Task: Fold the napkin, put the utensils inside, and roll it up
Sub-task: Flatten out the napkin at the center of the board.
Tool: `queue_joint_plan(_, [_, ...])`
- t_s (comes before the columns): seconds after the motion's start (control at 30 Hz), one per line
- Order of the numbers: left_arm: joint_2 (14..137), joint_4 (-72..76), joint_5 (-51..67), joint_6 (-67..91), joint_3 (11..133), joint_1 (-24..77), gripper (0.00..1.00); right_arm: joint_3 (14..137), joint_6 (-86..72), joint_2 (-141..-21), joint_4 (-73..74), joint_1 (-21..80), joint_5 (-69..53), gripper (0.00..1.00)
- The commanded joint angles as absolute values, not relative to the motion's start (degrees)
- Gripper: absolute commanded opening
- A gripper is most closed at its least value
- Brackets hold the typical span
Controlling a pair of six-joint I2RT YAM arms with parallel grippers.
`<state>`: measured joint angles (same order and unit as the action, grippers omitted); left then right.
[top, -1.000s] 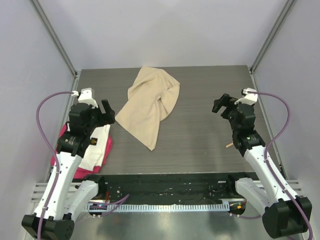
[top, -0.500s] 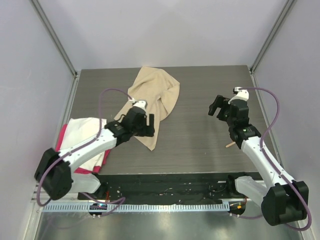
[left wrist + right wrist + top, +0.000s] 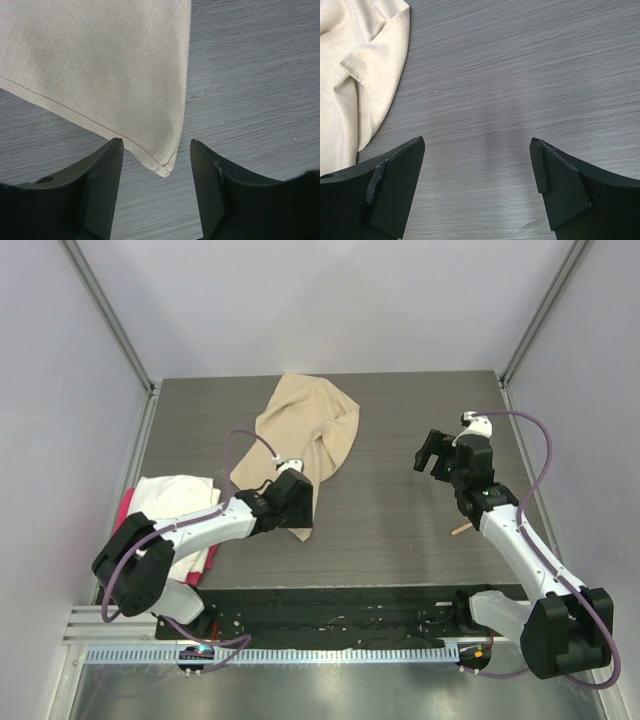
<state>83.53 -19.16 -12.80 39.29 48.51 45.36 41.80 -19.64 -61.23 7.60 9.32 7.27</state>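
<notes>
At about 8 o'clock on the dark grey wood-grain table point(image 3: 390, 420), a white cloth point(image 3: 175, 502) lies over a pink-red cloth point(image 3: 124, 508), apart from the work. Just right of it, the left gripper point(image 3: 155, 146) hangs low over the near corner of the large plain beige cloth napkin point(image 3: 100, 65). Its black fingers point(image 3: 102, 185) stand moderately apart on either side of that corner and pinch nothing.

The napkin looks light, thin and limp. It will likely drape and drag rather than hold a shape, so a hemmed corner such as this one seems the soundest hold, with a second corner taken to spread it flat. It lies crumpled from the table's centre toward 12 o'clock, bunched into folds at the far end and tapering to a stitched point aimed at 6 o'clock. The weave is fine and matte.

Further right, toward 3 o'clock, the right gripper point(image 3: 476, 145) hovers over bare table, its jaws spread wide and empty. At 4 o'clock, beside that arm, only the tip of a thin light wooden spoon handle point(image 3: 461, 529) shows; the bowl is hidden.
</notes>
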Motion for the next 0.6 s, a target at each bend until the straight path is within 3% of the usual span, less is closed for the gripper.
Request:
queue_joint_plan(0.0, [85.6,-14.2,-12.5,42.9,46.1,45.7,0.57,44.6,-20.2,-61.6,6.9,9.3,6.0,0.95])
queue_joint_plan(0.43, [90.2,-12.1,-8.8,47.5,43.9,45.6,0.45,45.0,-20.1,-62.5,7.3,9.3,5.4,0.95])
queue_joint_plan(0.53, [90.4,-12.0,-8.3,48.4,42.5,45.7,0.4,45.3,-20.0,-63.1,7.6,9.4,5.4,0.95])
queue_joint_plan(0.57, [90.4,-11.7,-8.3,48.4,41.5,45.6,0.34,45.3,-20.0,-63.2,7.6,9.2,5.4,0.95])
